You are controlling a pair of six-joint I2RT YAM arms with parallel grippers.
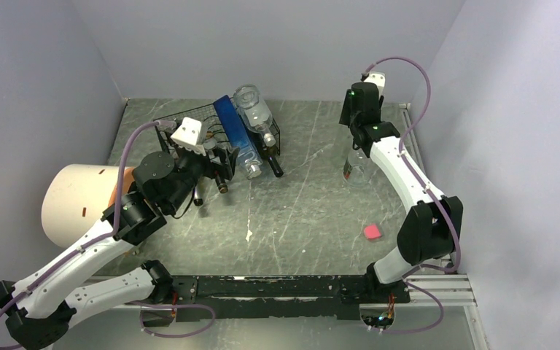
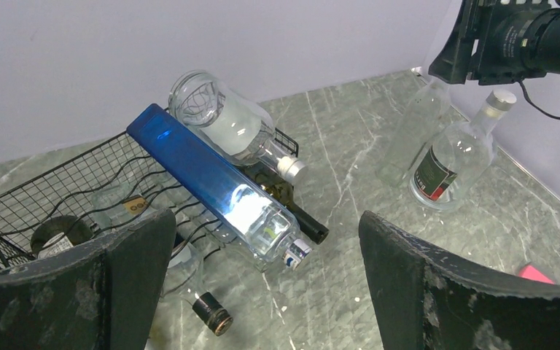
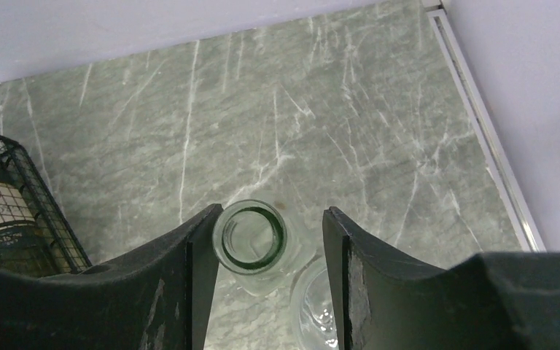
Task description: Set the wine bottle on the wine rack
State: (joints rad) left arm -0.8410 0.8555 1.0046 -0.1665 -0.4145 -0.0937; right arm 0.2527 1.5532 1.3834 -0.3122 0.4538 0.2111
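Note:
A clear wine bottle (image 3: 251, 237) stands upright at the right of the table, and I look down into its open mouth. My right gripper (image 3: 273, 213) is open around the neck. Its left finger touches the rim and a gap remains on the right. In the left wrist view this bottle (image 2: 415, 135) stands under the right gripper (image 2: 510, 36). The black wire wine rack (image 2: 65, 182) lies at the back left (image 1: 200, 117). My left gripper (image 2: 266, 219) is open and empty just in front of the rack.
A capped clear bottle with a red-black label (image 2: 452, 160) stands against the wine bottle. The rack holds a blue square bottle (image 2: 211, 175), a clear round bottle (image 2: 226, 120) and a dark bottle (image 2: 302, 215). A beige cylinder (image 1: 80, 200) sits left, a pink block (image 1: 372, 232) right.

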